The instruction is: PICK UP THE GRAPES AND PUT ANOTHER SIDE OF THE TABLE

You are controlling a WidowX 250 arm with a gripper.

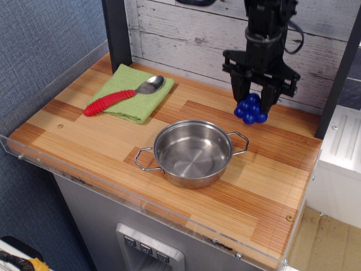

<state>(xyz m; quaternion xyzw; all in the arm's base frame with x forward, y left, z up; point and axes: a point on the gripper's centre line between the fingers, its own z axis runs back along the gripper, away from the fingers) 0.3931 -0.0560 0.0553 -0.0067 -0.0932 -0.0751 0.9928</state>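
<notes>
The grapes [251, 109], a small cluster of glossy dark-blue balls, hang between the fingers of my black gripper [253, 100] at the back right of the table [84, 135]. The gripper is shut on them and holds them a little above the wooden top, just behind and right of the steel pot. The upper part of the cluster is hidden by the fingers.
A steel pot [193, 153] with two wire handles stands mid-table. A green cloth [132, 96] at the back left carries a spoon [121, 95] with a red handle. A dark post [117, 34] and plank wall stand behind; a clear acrylic rim [141, 203] edges the front.
</notes>
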